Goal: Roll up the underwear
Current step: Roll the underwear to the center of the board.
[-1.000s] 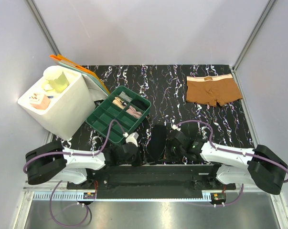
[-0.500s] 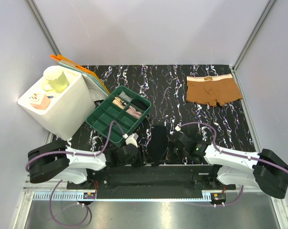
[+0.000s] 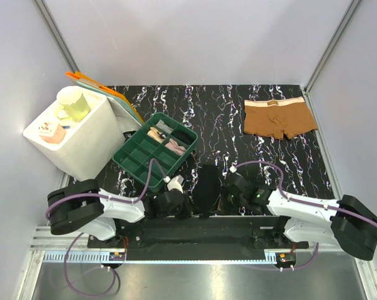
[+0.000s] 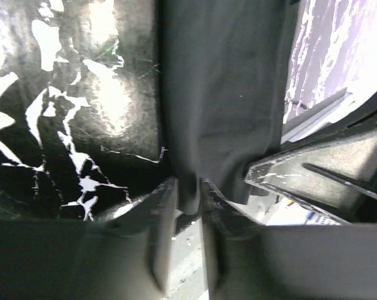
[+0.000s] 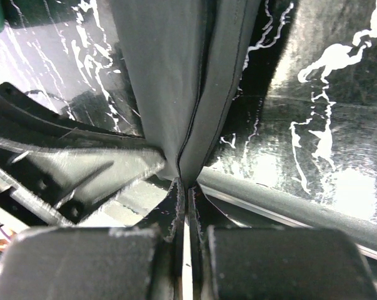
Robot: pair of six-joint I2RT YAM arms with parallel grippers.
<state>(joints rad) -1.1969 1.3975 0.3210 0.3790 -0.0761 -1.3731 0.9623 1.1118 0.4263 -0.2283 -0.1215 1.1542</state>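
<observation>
One black table (image 3: 238, 119) with white marble veining is carrying everything. At its left side a white rectangular bin (image 3: 88, 147) is standing tilted, holding a pale yellow-green cup (image 3: 74, 103) and a small pink-and-white item (image 3: 50, 132). Flat orange boards (image 3: 97, 87) are leaning behind it. Just beside the bin, a green compartment tray (image 3: 179, 123) is sitting at an angle, with folded soft pieces (image 3: 169, 139) filling its far compartments and the near ones showing bare. The brown underwear (image 3: 279, 119), with a pale waistband, is lying flat at the far right corner, well apart from both arms. The black underwear (image 3: 207, 184), folded into a narrow strip of matte fabric, is lying at the near edge between the arms. The left end effector (image 4: 187, 194) is pinching one edge of its near end. The right end effector (image 5: 183, 187) is clamping a thin fold at the other edge.
</observation>
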